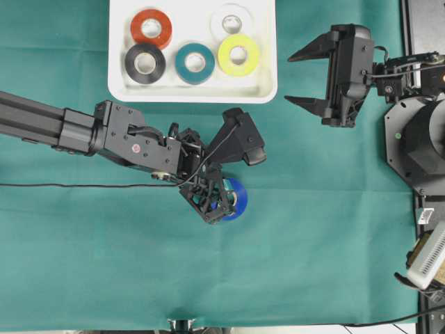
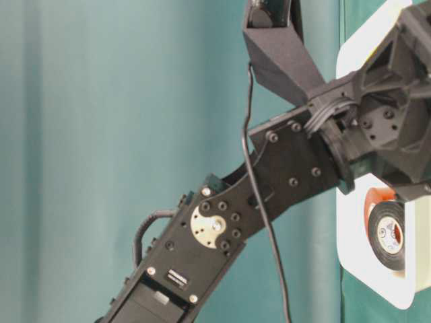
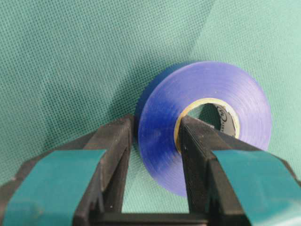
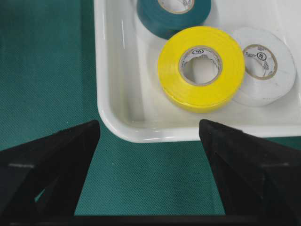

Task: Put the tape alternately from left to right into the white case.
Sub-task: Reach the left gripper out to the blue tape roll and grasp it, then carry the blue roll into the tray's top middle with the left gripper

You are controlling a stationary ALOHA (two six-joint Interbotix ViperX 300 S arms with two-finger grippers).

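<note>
A: While the white case sits at the top of the green cloth, what does it hold?

B: Five rolls lie flat inside: red-orange, black, teal, yellow and white.

A: And the blue tape?

B: It lies flat on the cloth below the case. The left gripper pinches its wall, one finger inside the core.

A: The right gripper?

B: Spread wide, holding nothing, just right of the case.
</note>
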